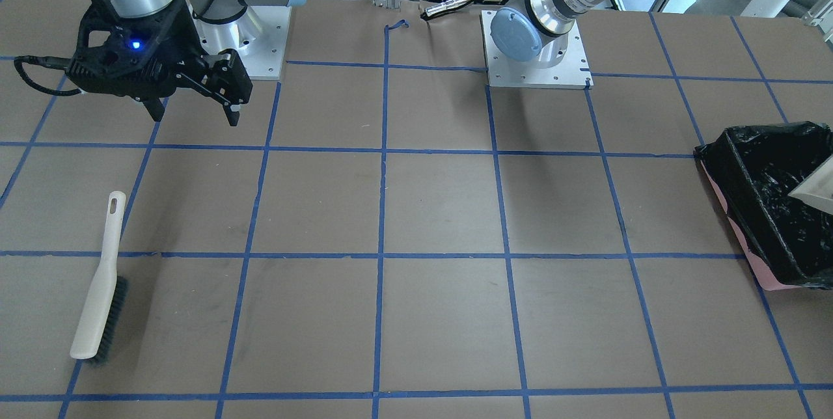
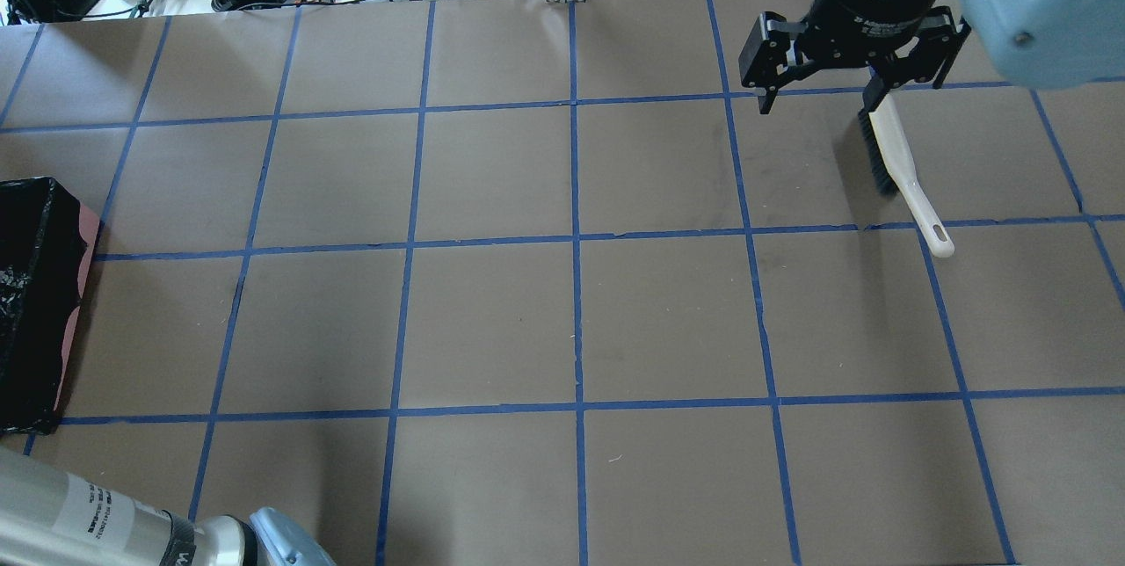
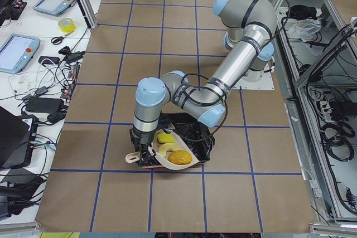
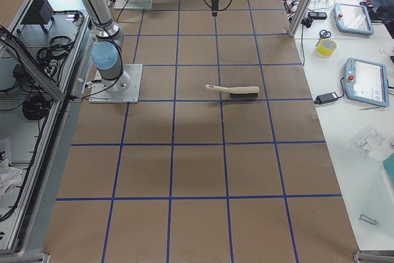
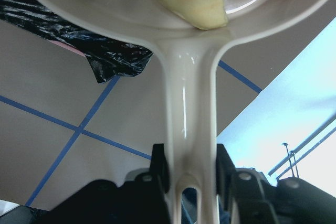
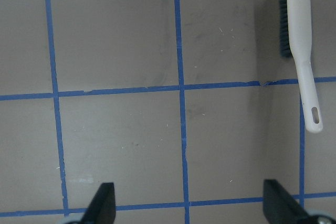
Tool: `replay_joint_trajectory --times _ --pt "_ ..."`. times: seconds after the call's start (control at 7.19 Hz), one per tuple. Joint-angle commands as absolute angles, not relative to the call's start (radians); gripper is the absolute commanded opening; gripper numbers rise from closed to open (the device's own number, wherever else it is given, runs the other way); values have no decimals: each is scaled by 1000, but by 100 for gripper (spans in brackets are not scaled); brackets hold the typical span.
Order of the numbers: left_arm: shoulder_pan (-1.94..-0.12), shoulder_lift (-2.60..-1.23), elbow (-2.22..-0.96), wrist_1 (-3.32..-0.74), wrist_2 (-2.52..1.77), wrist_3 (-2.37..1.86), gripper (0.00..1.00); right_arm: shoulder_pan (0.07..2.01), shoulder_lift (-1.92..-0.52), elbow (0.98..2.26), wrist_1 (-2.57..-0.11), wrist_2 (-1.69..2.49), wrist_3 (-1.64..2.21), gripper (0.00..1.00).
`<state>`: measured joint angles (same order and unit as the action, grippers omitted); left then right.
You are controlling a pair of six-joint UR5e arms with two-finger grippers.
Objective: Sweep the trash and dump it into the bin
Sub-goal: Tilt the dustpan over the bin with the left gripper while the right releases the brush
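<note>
The left gripper (image 5: 190, 169) is clamped on the handle of a beige dustpan (image 5: 185, 103), one finger on each side of it. The pan is held over the bin (image 1: 761, 204), a pink box lined with a crinkly black bag at the robot's left end of the counter (image 1: 442, 211). All the trash lies in the pan: a yellow sponge (image 3: 164, 137) towards the back, a pale crescent slice (image 3: 165, 149) in the middle, and a glossy golden-brown lump (image 3: 179, 158) beside the slice.

The right gripper (image 2: 817, 100) is spread wide and empty, hanging above the counter near the robot's right end. A beige hand brush (image 2: 901, 166) with dark bristles lies flat on the brown paper just beside it, untouched, with its hanging-hole end pointing toward the robot.
</note>
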<state>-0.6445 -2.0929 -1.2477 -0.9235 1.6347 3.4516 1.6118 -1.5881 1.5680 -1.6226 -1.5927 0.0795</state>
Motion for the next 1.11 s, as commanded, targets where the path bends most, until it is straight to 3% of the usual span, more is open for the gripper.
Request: replay_joint_trajectory --times 0.0,0.56,0.97 --pt "-646 -2025 -1379 -807 1643 3455 20 1612 -1615 1598 -1673 -1589 72 100" --pt "-652 -1890 -1622 -562 1649 3481 19 1612 -1618 1598 -1684 -1586 71 100" --pt "-652 -1858 -1631 -487 1649 3496 18 1612 -1615 1598 -1690 -1588 72 100"
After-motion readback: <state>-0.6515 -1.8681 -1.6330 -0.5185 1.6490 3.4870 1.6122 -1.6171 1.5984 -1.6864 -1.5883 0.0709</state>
